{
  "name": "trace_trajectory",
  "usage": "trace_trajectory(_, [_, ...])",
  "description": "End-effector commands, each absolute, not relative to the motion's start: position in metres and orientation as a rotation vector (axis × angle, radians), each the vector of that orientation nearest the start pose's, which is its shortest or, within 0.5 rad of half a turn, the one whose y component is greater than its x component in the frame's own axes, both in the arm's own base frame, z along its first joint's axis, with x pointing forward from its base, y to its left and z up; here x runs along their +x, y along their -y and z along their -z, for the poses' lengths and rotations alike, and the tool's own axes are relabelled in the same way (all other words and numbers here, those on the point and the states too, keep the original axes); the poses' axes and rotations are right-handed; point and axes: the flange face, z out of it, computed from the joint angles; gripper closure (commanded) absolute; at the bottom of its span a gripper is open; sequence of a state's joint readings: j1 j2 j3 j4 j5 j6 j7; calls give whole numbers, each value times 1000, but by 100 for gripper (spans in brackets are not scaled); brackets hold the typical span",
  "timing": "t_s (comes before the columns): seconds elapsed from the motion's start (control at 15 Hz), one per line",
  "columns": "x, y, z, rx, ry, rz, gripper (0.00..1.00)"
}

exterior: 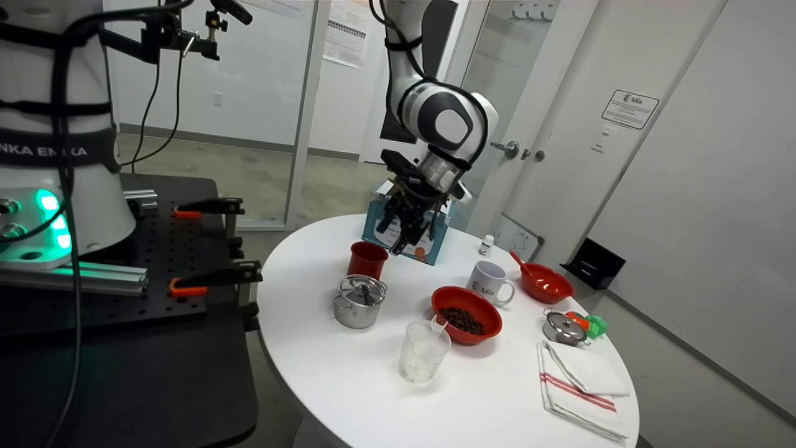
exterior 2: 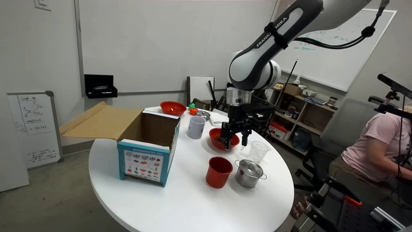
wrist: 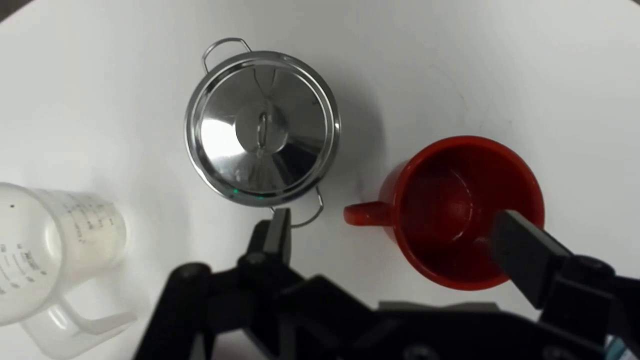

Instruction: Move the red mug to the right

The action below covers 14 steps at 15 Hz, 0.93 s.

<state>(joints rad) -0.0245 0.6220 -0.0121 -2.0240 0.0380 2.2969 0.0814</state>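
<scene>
The red mug (wrist: 460,205) stands upright on the bench (exterior 2: 180,206) beside the lidded pot (exterior: 359,314), which hides its base in an exterior view. The end effector (exterior 2: 236,143) hangs above the bench, fingers (wrist: 530,255) apart, one covering part of the mug's rim; the wrist view cuts off the measuring cup (wrist: 77,235).

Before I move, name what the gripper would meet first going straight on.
Probably the red mug, near its handle, which shows between the open jaws in the wrist view; depth is unclear.
</scene>
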Motion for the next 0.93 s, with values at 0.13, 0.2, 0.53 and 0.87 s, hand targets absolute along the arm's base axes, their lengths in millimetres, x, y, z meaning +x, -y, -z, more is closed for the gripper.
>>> trace_trajectory(0.13, [561, 31, -98, -3047, -494, -549, 0])
trace_trajectory(0.2, [563, 30, -97, -3034, -552, -545, 0])
trace_trajectory(0.53, [560, 29, -98, -3014, -593, -554, 0])
trace_trajectory(0.87, [567, 20, -98, -3106, -520, -556, 0])
